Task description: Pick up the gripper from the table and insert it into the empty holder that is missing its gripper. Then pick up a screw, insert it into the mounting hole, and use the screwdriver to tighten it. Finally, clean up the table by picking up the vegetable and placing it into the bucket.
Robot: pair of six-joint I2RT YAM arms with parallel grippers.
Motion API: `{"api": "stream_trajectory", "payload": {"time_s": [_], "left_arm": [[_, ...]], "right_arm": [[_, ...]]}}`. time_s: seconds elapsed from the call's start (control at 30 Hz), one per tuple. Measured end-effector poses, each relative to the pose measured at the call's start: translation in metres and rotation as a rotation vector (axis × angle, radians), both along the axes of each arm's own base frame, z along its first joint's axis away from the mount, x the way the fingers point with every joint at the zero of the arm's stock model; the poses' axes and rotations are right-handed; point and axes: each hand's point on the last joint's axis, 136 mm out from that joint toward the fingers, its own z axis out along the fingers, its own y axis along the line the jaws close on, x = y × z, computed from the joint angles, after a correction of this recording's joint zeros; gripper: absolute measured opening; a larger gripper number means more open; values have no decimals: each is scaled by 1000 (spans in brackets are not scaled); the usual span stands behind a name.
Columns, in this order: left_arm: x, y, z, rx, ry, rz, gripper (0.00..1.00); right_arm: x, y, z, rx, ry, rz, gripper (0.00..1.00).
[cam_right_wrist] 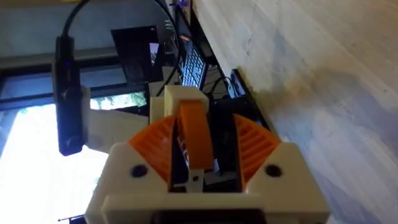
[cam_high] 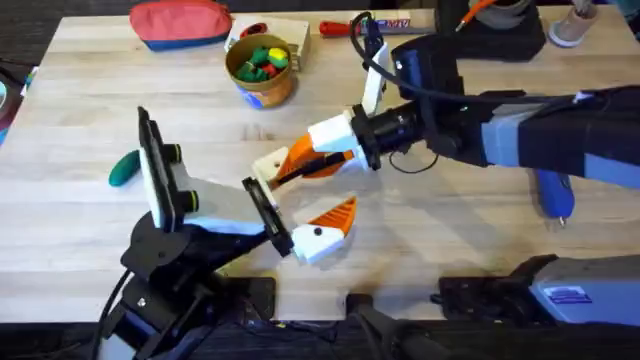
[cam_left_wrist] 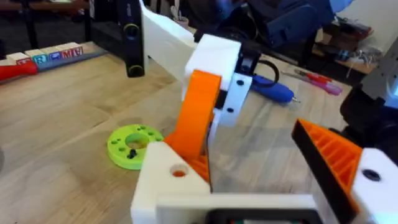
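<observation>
Two orange pads (cam_right_wrist: 205, 146) pinch gripper (cam_right_wrist: 194, 134); holder (cam_left_wrist: 171, 171) apparently beneath.

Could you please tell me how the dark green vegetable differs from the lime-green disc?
The vegetable is dark green, while the disc is bright lime. The vegetable is a smooth oblong; the disc is flat, round and pierced with holes. Both are green and lie on the wooden table.

One bucket (cam_high: 262, 68), one vegetable (cam_high: 124, 169) — one screwdriver (cam_high: 553, 192).
</observation>
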Motion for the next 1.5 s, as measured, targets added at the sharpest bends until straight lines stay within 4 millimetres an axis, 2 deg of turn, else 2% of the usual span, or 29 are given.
{"api": "stream_trajectory", "payload": {"time_s": [0.13,0.43,0.53,0.7,0.73,0.83,1.03,1.17,1.3,1.5], "left_arm": [[-2,-1,1,2,-9,-11,858],[-5,-3,-1,6,-7,-34,859],[-5,-3,-3,11,0,-34,859],[-5,-3,-3,12,-2,-34,859],[-5,-3,-3,12,-2,-34,859],[-5,-3,-3,12,-2,-34,859],[-5,-3,-3,12,-2,-34,859],[-5,-3,-3,13,-3,-34,859],[-5,-3,-3,14,-4,-34,858],[-5,-3,-3,14,-4,-34,859]], "right_arm": [[-4,4,5,27,-32,28,530],[-4,2,8,47,-44,40,610],[0,-1,8,50,-53,30,688],[15,-10,7,52,-111,-10,977],[21,-13,6,50,-131,-28,989],[42,-26,4,37,-197,-94,992],[96,-65,5,-22,-361,-244,992],[124,-88,7,-134,-435,-311,992],[129,-103,-9,-363,-489,-295,992],[127,-111,-35,-700,-670,-201,993]]}}
